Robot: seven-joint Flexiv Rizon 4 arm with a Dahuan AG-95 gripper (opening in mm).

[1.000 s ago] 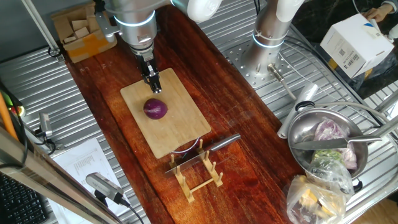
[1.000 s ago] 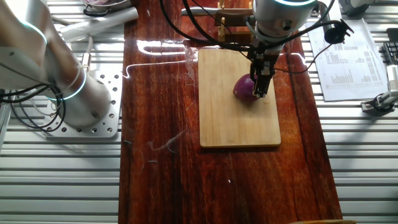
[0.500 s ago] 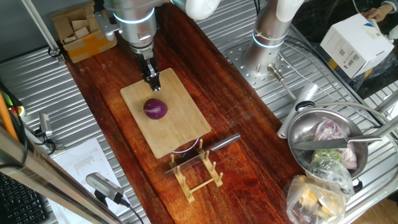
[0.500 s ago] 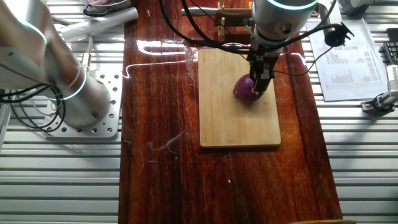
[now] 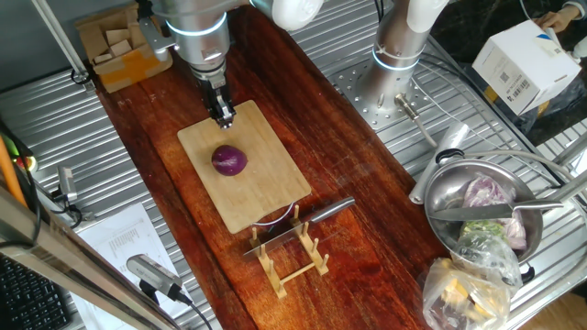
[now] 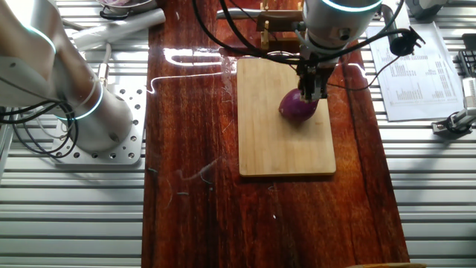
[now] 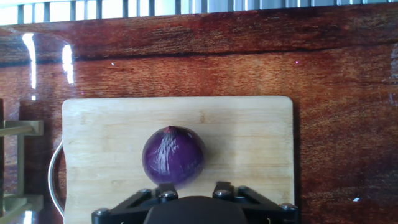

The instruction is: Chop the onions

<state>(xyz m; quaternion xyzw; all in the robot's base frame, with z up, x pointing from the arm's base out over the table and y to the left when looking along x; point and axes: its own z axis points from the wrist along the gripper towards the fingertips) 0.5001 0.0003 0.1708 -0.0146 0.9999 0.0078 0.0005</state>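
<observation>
A small, glossy dark purple onion (image 5: 229,160) sits alone on the bamboo board (image 5: 266,174). In the other fixed view the onion (image 6: 297,108) lies toward the right side of the board (image 6: 275,149). My gripper (image 5: 223,118) hangs above the board just beyond the onion, its fingers apart and holding nothing. From the other side the gripper (image 6: 313,91) overlaps the onion's top edge. In the hand view the onion (image 7: 173,155) rests mid-board (image 7: 249,143), just ahead of the gripper (image 7: 193,188), and does not sit between the fingertips.
A knife (image 5: 303,220) lies across a wooden rack (image 5: 293,261) at the board's near end. A metal bowl (image 5: 481,211) of vegetables stands at the right. A box of wooden blocks (image 5: 115,50) is at the back left. A second arm's base (image 5: 399,55) stands behind.
The gripper has hardly moved. The onion has stayed put.
</observation>
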